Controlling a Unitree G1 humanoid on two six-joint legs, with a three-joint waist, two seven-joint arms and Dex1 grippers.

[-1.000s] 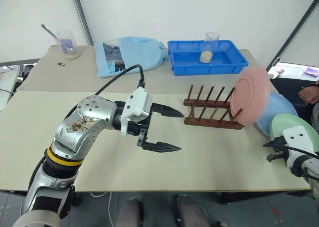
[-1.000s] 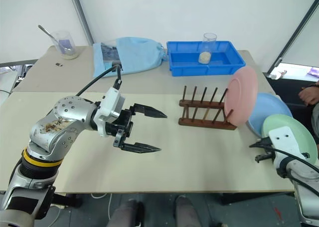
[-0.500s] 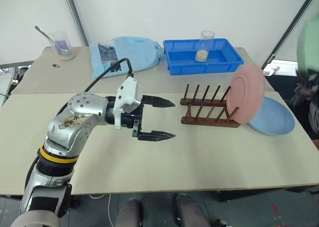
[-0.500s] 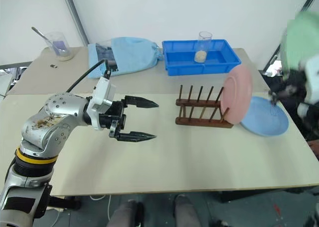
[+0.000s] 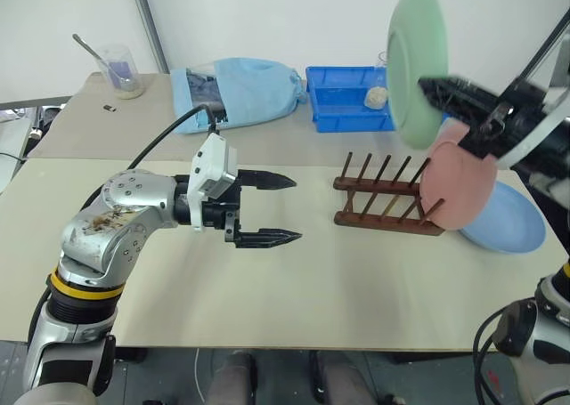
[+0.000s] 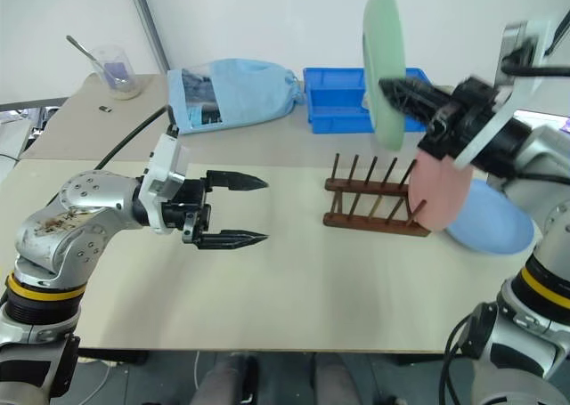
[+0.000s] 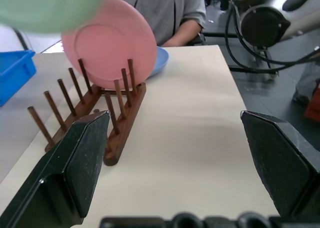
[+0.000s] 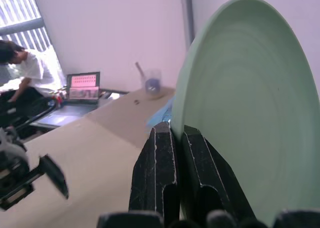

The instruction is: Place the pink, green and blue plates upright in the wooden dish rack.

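Observation:
My right gripper (image 5: 429,86) is shut on the rim of the mint green plate (image 5: 414,62), holding it upright in the air above the wooden dish rack (image 5: 383,205). In the right wrist view both black fingers (image 8: 162,153) pinch the green plate (image 8: 250,97) at its edge. The pink plate (image 5: 459,187) stands upright at the rack's right end. Behind it the blue plate (image 5: 503,218) lies flat on the table. My left gripper (image 5: 296,209) hovers open over the table to the left of the rack, pointing at it, with nothing held.
At the back stand a bright-blue tray (image 5: 343,98) holding a glass (image 5: 377,95), a light-blue cloth bag (image 5: 240,89) and a beaker with a spoon (image 5: 120,71). A person in a grey top (image 7: 165,12) sits beyond the table's right end.
My right gripper has lifted the green plate from the table's right end, swung it up and left over the rack and turned it upright. The left gripper has stayed open.

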